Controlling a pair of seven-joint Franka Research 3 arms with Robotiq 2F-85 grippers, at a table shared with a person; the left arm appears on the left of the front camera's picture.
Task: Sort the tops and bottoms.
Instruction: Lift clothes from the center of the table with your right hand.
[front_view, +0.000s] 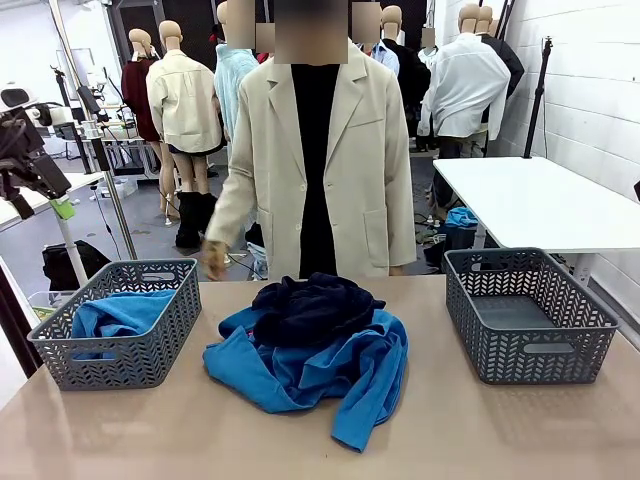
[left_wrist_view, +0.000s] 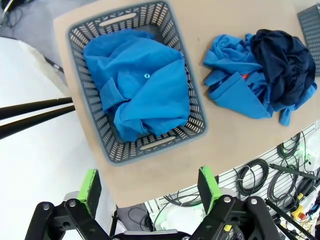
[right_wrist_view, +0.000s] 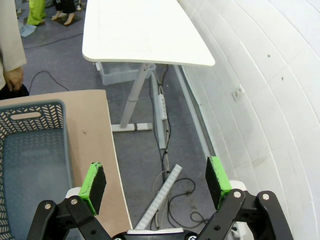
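The heap in the middle of the table (front_view: 120, 440) is hiding its own count; how many tops (front_view: 345, 375) are lying in it cannot be told, since the blue folds are tucking under one another; the bottoms (front_view: 312, 305) are sitting crumpled on the far half of that heap, touching the blue cloth, and no waist or leg is showing clearly. One more blue top (front_view: 115, 312) is lying bunched in the left basket (front_view: 150, 350), its near part hiding behind the basket wall in the front view. The right basket (front_view: 525, 350) is being cut off at the left edge of the right wrist view. The person (front_view: 315, 160) is standing at the far side, one hand (front_view: 213, 258) hanging blurred near the table edge.

The heap is stretching left to right, with one blue flap trailing toward the near right; both baskets are running near to far, with handles on the short ends.

The left gripper (left_wrist_view: 150, 189) is hovering with its pads spread wide and gripping nothing, over the table edge beside the left basket; the right gripper (right_wrist_view: 155, 182) is likewise gaping wide and empty, over the floor just right of the table end.
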